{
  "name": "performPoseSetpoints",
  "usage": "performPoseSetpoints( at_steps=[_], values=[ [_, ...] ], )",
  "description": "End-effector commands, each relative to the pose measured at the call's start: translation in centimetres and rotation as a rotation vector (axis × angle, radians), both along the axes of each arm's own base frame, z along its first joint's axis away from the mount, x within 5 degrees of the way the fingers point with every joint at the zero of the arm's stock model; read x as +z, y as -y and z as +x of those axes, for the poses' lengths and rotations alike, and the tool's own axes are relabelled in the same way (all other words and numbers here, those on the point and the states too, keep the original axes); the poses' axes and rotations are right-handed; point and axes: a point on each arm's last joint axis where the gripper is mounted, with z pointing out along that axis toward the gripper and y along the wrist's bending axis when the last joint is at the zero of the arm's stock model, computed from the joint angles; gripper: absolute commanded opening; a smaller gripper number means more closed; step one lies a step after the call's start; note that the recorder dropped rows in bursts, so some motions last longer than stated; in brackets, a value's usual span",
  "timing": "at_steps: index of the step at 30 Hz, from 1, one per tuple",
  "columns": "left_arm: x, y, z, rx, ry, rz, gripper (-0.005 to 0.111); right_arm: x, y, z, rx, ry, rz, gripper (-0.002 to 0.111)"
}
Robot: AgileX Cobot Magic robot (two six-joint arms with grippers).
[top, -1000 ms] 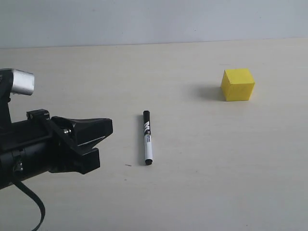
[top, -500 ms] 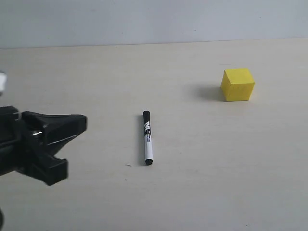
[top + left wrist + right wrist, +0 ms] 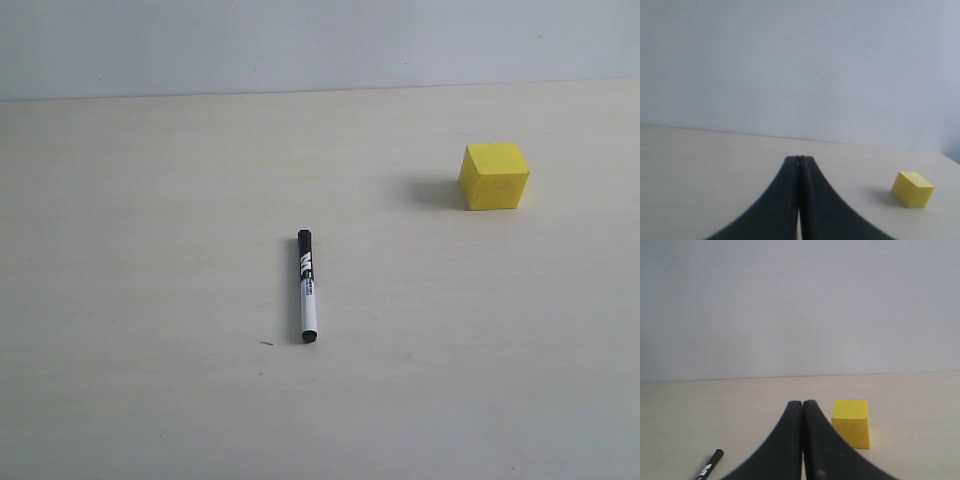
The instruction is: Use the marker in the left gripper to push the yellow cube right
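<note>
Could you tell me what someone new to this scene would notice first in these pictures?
The bright yellow cube stands out at once, alone toward the far right of the pale table in the exterior view. Nearer the middle lies the marker, flat on the table, well apart from the cube and not held. In the wrist views the left tool and right tool are both shut and empty.

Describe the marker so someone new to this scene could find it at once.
On the pale tabletop, look near the middle of the exterior view, left of the yellow cube and nearer the camera. The marker lies flat there, touching nothing. It is the only slim thing: white barrel with dark print and black ends, unlike the blocky plain yellow cube.
</note>
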Motion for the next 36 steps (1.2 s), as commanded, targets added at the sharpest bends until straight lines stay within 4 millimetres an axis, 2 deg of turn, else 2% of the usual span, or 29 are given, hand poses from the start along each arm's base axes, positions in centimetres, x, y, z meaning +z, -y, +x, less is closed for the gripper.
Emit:
performPoseSetpoints(
  at_steps=[1, 8, 27, 31, 36],
  values=[
    [-0.5, -0.9, -1.0, 0.099, 0.009, 0.012, 0.000, -0.1, 0.0, 0.0, -0.001, 0.006, -0.002, 0.000],
    [-1.1, -1.4, -0.9, 0.175, -0.034, 0.097, 0.000, -0.1, 0.0, 0.0, -0.001, 0.006, -0.002, 0.000],
    [-1.1, -1.5, -0.9, 0.192, -0.036, 0.097, 0.000, -0.1, 0.0, 0.0, 0.000, 0.006, 0.004, 0.000],
    [-1.0, -1.9, -0.8, 0.278, -0.020, 0.170, 0.000, -0.1, 0.0, 0.0, 0.000, 0.006, 0.004, 0.000],
    [-1.2, -2.5, -0.8, 0.373, -0.042, 0.179, 0.000, -0.1, 0.0, 0.0, 0.000, 0.006, 0.004, 0.000]
  ],
)
